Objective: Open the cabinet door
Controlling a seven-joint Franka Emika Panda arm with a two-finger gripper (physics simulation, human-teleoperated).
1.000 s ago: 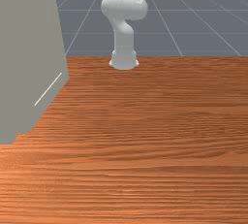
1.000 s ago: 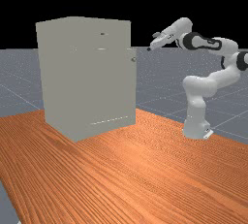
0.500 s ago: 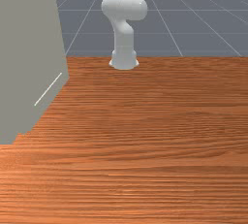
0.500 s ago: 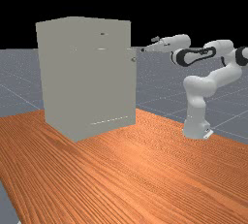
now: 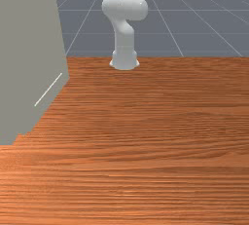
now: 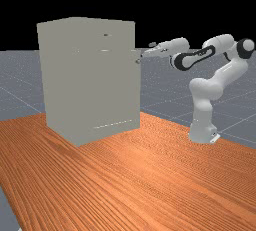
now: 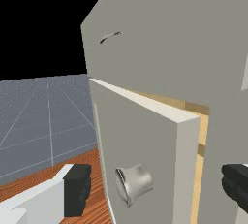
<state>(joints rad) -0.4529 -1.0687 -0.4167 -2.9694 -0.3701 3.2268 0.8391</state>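
A wooden worktop (image 6: 125, 175) is dominated by a grey cabinet (image 6: 85, 85), its door (image 7: 140, 143) set slightly ajar and a pale interior exposed along the gap. Near the door, the claw (image 6: 146, 50) is held with fingers spread wide, a silvery knob (image 7: 138, 182) framed between them in the wrist view

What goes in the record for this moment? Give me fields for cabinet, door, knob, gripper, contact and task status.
cabinet: grey cabinet, standing on the wooden table
door: cabinet door ajar, pale yellow interior visible through the gap
knob: round metal knob on the door's outer face
gripper: gripper open, near the knob
contact: none seen between fingers and knob
task status: door partly open
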